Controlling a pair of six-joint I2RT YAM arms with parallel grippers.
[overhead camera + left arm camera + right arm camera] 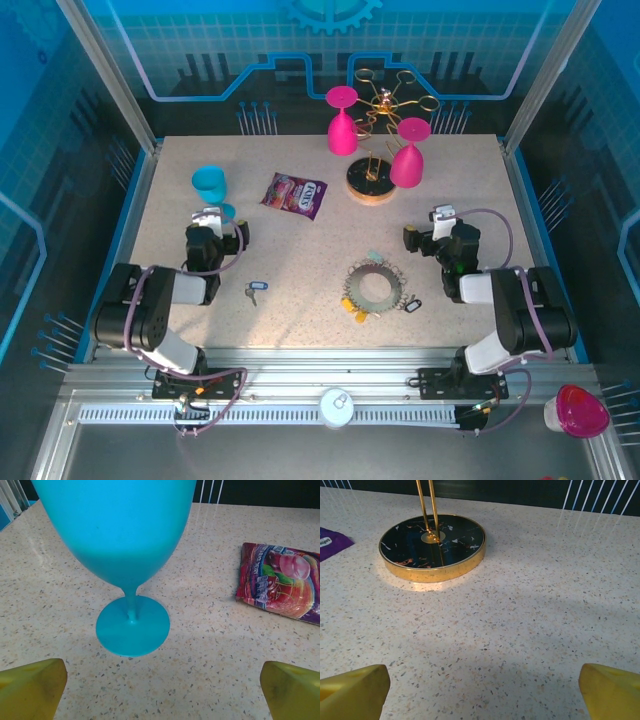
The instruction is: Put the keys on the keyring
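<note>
A: Left end effector (207,218), right end effector (443,214): released, empty?
B: Yes. Blue-tagged key (254,292) flat on bench (300,255), well left of keyring (372,288).
A: Handling?
B: Probably light, stiff, thin, slippery on metal; best pinched across the plastic tag.

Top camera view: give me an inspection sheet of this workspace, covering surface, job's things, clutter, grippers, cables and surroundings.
Surface: speckled beige tabletop, no spills seen.
Job's things: large grey metal keyring, fringed with tagged keys, front centre-right; one small silver key with a blue tag lies apart, to its left.
Clutter: turquoise plastic goblet, upright; purple snack packet; gold wire rack on a round base; two pink goblets, upside down by it.
Grippers: left gripper open, empty, facing the turquoise goblet; right gripper open, empty, facing the rack's base.
Cables: lilac cable looped along each arm, apart from the keys.
Surroundings: blue printed panels in a metal frame.
</note>
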